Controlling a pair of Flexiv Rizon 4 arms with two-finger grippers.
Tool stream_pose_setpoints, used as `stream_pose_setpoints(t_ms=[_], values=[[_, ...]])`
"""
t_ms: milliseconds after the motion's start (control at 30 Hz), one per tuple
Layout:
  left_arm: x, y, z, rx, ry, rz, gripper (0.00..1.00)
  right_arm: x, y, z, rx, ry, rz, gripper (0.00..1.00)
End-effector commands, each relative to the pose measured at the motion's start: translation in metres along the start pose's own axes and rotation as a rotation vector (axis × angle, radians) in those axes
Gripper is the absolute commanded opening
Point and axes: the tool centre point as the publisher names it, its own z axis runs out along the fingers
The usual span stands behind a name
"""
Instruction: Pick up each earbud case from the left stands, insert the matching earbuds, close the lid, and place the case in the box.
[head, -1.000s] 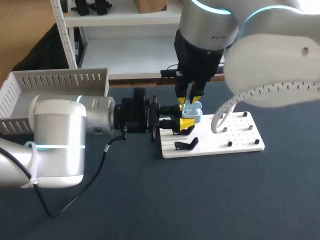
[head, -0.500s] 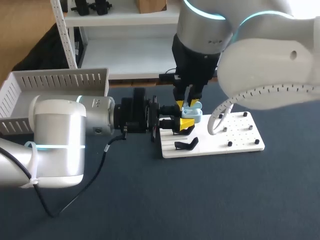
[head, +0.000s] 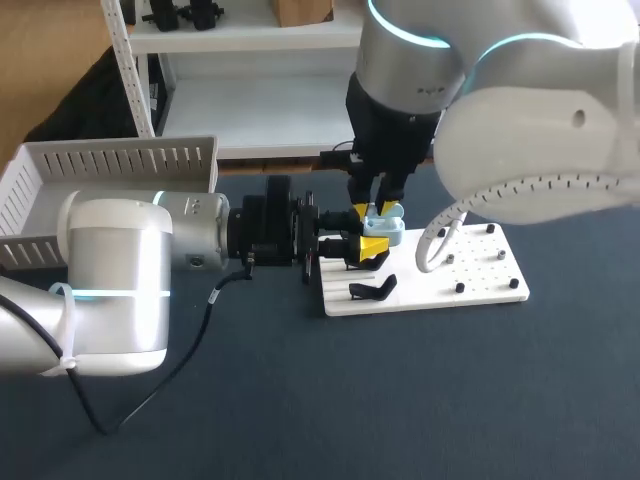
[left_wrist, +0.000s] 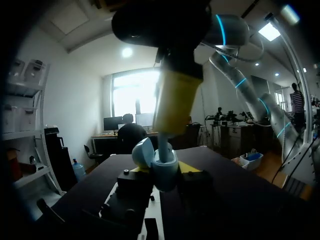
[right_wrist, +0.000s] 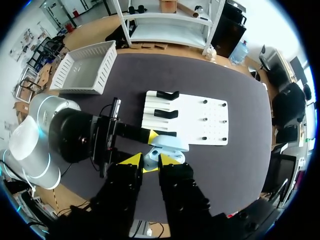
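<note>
The left gripper (head: 370, 243) comes in level from the left side of the desk (head: 400, 400), and its yellow-tipped fingers are clamped on the pale blue earbud case (head: 385, 230), one on each flank. The case is held in the air just above the left end of the white board (head: 480, 275), which lies toward the desk's far edge, a little right of the middle. From the left wrist view, the lid (left_wrist: 143, 152) stands tipped open, hinged up off the body of the case.

The right gripper (head: 378, 210) hangs straight down from above, right over the open case and very nearly touching it. It has something pinched, but what, I cannot tell; the spot is too crowded. A black stand (head: 372, 290) sits bare on the board's near left corner, just below the held case. The white slatted box (head: 110, 160) sits over at the desk's far left corner, well apart from both grippers.
</note>
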Motion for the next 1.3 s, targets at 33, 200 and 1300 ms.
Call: stream_pose_setpoints(t_ms=[33, 200, 1300], values=[[0.0005, -0.0009, 0.0006, -0.005, -0.001, 0.002, 0.0, -0.0021, 0.0003, 0.0033, 0.003, 0.001, 0.003, 0.0], [0.0005, -0.0009, 0.0006, -0.005, -0.001, 0.002, 0.0, -0.0031, -0.0007, 0.0046, 0.007, 0.002, 0.009, 0.0], [0.0005, -0.0009, 0.0006, -0.005, -0.001, 0.002, 0.0, 0.0018, -0.0025, -0.0004, 0.015, -0.009, 0.035, 0.0]])
